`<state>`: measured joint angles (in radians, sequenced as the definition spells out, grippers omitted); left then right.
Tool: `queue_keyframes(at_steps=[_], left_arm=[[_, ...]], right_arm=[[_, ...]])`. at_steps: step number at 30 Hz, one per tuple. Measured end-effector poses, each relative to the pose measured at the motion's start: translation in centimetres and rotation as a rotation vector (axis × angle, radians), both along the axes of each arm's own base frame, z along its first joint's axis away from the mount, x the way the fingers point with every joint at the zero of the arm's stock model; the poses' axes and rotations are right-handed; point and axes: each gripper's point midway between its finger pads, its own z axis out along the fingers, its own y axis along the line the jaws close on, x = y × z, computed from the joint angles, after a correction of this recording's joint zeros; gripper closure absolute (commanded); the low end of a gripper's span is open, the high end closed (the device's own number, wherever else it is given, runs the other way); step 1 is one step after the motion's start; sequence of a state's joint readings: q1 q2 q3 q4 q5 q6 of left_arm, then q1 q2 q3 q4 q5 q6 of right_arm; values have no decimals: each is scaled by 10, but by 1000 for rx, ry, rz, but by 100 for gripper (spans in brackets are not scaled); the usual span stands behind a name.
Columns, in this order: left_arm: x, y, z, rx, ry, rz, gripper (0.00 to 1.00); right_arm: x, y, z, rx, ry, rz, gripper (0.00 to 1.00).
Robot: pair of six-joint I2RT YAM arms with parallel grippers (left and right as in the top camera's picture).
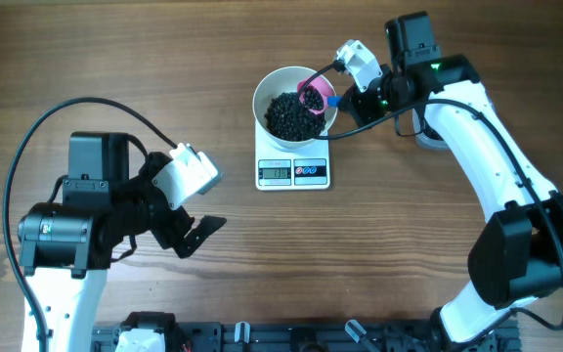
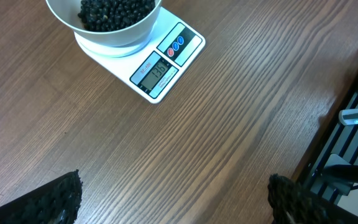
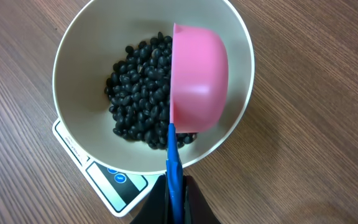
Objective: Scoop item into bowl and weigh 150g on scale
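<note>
The black beans (image 3: pixel 135 87) lie in a loose dark heap in the bottom of the white bowl (image 1: pixel 265 94), gathered toward its middle and well below the rim. The bowl stands on the scale (image 1: pixel 294 174), covering most of its platform. Seen from above, only the front strip shows at 6 o'clock, with the grey display (image 2: pixel 160 70) and the small red and blue buttons (image 2: pixel 174 46) beside it (I cannot make out the digits from here).

At about 2 o'clock inside the bowl hangs a pink scoop (image 3: pixel 197 84), turned on its side so that its mouth faces the heap. Whether its rim touches the beans I cannot tell. Its blue handle runs out over the bowl's edge into the right tool (image 3: pixel 174 196), whose fingers are pinched narrow on it.

The right arm reaches in from 3 o'clock. Well apart, at roughly 8 o'clock from the scale, the left tool (image 1: pixel 195 235) hovers over the bare wooden counter (image 1: pixel 409 254) with its fingers spread wide and nothing between them.
</note>
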<state>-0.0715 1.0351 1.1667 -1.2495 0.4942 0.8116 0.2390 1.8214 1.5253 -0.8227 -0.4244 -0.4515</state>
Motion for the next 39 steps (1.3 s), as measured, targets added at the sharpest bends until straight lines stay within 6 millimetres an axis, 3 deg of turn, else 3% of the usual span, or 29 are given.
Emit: queue_keyframes(at_steps=[24,39], left_arm=[[0,0,0,0,0,0,0],[0,0,0,0,0,0,0]], right_arm=[[7,-10,5,-61,-58,-11,96],[9,-6,16,-36,-98,3,96]])
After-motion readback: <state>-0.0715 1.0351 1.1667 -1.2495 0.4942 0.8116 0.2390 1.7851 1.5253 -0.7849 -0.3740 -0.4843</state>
